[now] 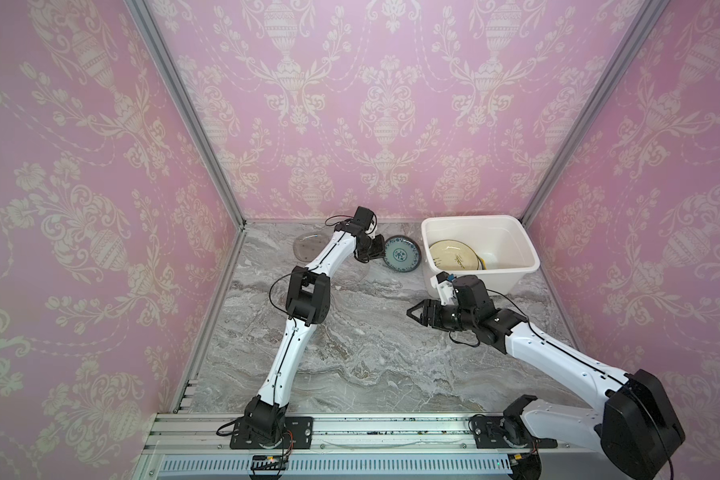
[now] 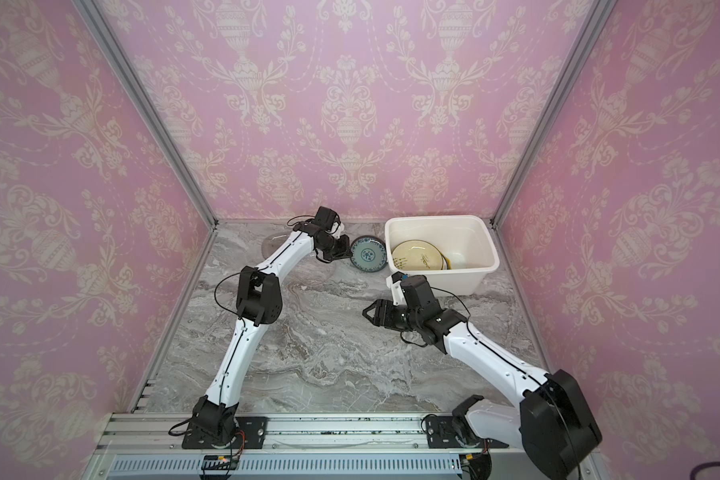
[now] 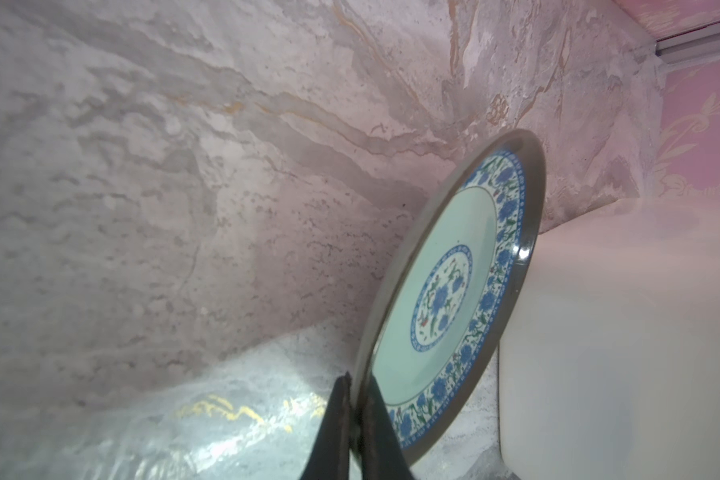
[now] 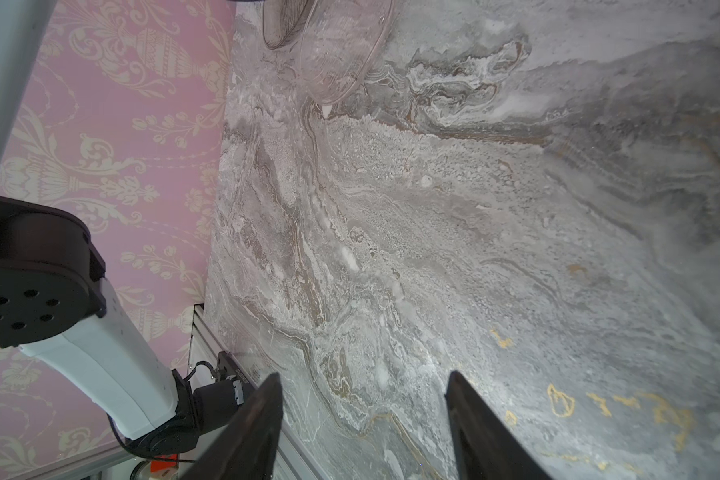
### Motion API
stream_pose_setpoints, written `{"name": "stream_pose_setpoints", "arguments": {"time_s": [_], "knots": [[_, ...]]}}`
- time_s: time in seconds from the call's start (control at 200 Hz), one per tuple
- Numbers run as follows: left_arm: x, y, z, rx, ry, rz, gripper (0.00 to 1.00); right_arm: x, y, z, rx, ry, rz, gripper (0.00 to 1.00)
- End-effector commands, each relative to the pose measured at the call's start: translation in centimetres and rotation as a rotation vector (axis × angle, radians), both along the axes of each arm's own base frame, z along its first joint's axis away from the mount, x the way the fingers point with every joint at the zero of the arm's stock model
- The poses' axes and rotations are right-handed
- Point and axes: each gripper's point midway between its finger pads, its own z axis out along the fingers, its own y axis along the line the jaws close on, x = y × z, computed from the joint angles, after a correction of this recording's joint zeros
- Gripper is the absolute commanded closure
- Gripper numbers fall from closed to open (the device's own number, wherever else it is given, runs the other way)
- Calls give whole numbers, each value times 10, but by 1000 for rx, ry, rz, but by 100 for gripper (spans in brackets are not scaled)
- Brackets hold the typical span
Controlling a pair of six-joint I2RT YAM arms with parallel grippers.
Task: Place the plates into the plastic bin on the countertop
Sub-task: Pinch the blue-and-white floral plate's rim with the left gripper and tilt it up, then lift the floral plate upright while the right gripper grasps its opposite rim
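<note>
The left gripper [image 3: 358, 384] is closed on the near rim of the blue-patterned plate [image 3: 445, 299], one finger on the face and one behind it. In both top views this gripper [image 1: 376, 249] [image 2: 341, 249] sits at the back of the countertop [image 1: 350, 365] [image 2: 308, 365], close to the rear wall.

The plate [image 1: 403, 254] [image 2: 368, 254] is tilted steeply, with its patterned face turned toward the front. It stands just beside the bin [image 1: 512, 237] [image 2: 474, 232], outside it, on the bin's left. In the left wrist view the plate's far rim lies in front of the bin's white wall [image 3: 599, 332]. I cannot tell whether the two touch.

Inside the bin a cream plate [image 1: 454, 257] [image 2: 418, 257] with dark marks lies slanted on the bottom. The edge of a yellow plate [image 1: 481, 262] shows at its right side.

Left of the gripper, a smoky glass plate [image 1: 308, 245] [image 2: 275, 245] lies flat near the back wall. A clear glass plate [image 1: 352, 277] [image 2: 316, 274] lies in front of it, partly under the left arm. Both show in the right wrist view too, the smoky one [image 4: 283, 25] overlapped by the clear one [image 4: 341, 50].

The right gripper [image 1: 411, 311] [image 2: 365, 311] [image 4: 364, 374] has its fingers spread apart and holds nothing. It hangs over bare countertop in front of the bin, pointing left toward the middle, well apart from every plate.
</note>
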Motion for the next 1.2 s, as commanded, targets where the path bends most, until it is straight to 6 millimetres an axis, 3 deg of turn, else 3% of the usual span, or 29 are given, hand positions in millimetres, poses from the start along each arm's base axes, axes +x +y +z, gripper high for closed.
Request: {"name": "stream_pose_setpoints", "arguments": {"time_s": [0.0, 0.42, 0.53, 0.811, 0.986, 1.196], "knots": [[-14, 5, 30, 51, -19, 14, 100, 5, 0, 24, 20, -61, -23, 37], [-61, 44, 99, 85, -78, 134, 100, -5, -22, 60, 42, -135, -118, 37], [-78, 53, 127, 57, -122, 152, 100, -11, -28, 69, 32, -141, -128, 36], [-136, 75, 186, -10, -204, 145, 100, -20, -39, 102, 3, -193, -124, 34], [-178, 76, 219, -100, -234, 96, 100, -22, -35, 142, 46, -260, -90, 31], [-228, 69, 248, -288, -211, 44, 100, -24, -32, 168, 108, -278, -68, 28]]}}
